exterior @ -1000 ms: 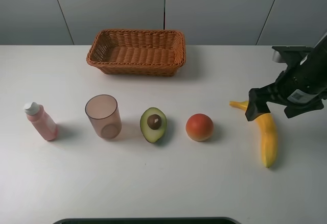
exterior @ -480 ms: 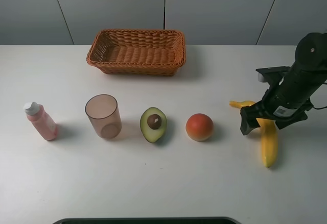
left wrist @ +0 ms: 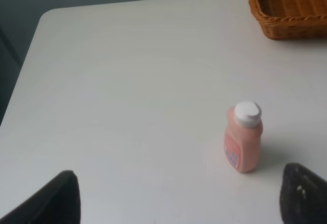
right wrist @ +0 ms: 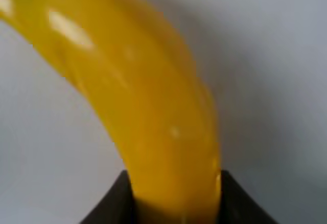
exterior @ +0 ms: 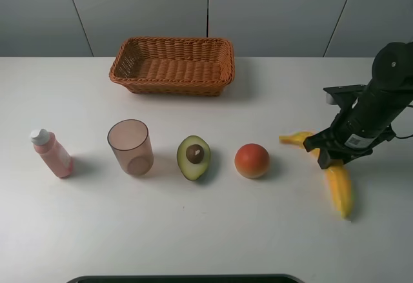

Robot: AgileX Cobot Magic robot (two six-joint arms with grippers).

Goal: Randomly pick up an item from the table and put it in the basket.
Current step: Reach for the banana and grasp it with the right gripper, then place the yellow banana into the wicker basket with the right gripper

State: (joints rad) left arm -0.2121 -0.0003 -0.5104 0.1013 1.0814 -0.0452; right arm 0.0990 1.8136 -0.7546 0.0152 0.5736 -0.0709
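The yellow banana lies at the right of the white table, its stem end pointing left toward the round fruit. My right gripper is shut on the banana near its stem half. In the right wrist view the banana fills the frame, pinched between the two dark fingers. I cannot tell whether it is touching the table or just above it. The brown wicker basket stands empty at the back centre. My left gripper is open and empty, held back and well above the table's left side.
Along the front row stand a pink bottle, a translucent cup, a halved avocado and a round orange-red fruit. The bottle and a basket corner also show in the left wrist view.
My right gripper has come down onto the banana and closed on it. The banana has shifted, its stem end swinging a little left and its far end right.
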